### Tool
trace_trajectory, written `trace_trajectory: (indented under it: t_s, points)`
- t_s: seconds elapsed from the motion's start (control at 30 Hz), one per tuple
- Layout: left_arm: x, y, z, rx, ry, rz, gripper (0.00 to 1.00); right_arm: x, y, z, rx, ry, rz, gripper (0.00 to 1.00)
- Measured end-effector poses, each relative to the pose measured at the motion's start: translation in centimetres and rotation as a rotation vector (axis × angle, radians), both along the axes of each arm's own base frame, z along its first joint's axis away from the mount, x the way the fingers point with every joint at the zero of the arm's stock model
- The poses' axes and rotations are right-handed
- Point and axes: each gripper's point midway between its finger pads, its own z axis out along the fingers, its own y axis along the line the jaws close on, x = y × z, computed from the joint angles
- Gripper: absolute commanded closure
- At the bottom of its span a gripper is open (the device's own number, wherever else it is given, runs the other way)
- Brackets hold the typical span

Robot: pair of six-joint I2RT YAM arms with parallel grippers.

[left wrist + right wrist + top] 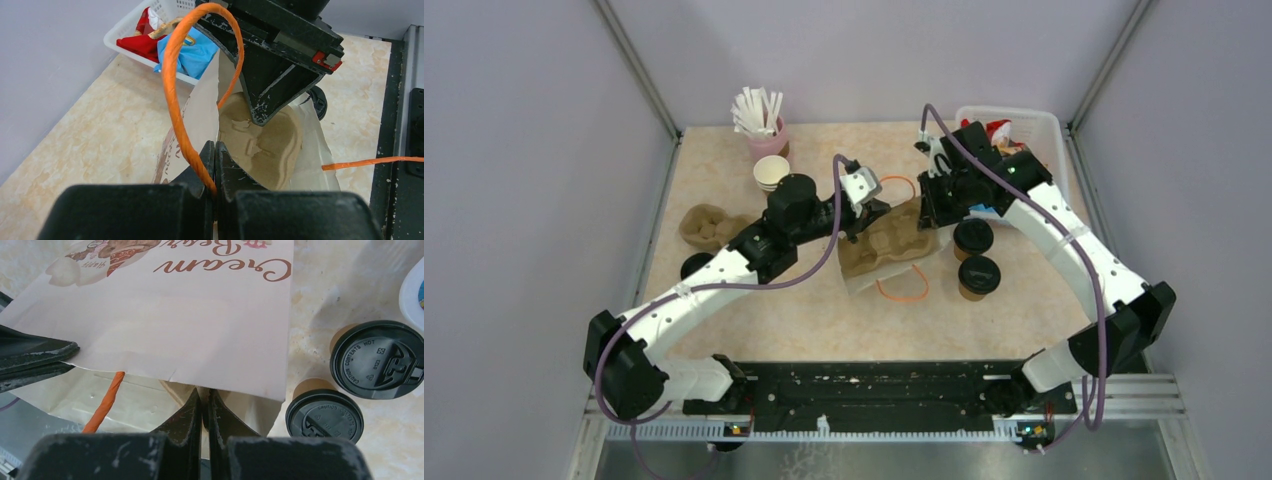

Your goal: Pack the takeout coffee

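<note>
Holding the bag (175,315) open.
Left hand (214,165) pinches the bag's edge, right hand (204,405) is pressed shut on the cardboard tray inside, so the cups (979,276) can go in; they stand on the worktop (804,320), middle right.

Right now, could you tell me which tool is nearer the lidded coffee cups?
Right: the right tool pinches the cardboard tray in the bag beside the cups; the left tool grips the bag's edge farther off.

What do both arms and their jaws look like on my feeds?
The left arm and right arm match: white link shells, black joints and bases, a purple cable looping loosely along each. The jaws are black, tapered wedges, scuffed pale at the edges; the right ones' mount carries a small red tab.
</note>
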Motion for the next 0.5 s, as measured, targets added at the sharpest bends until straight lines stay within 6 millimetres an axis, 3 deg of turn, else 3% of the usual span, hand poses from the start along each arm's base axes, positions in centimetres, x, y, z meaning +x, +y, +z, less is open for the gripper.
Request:
trace_trajectory:
  t_s: [0.5]
  points:
    - [0.6,0.4,-0.4,-0.009,0.021,0.051,1.00,0.5,0.0,1.4,0.019,-0.108,0.050,0.98]
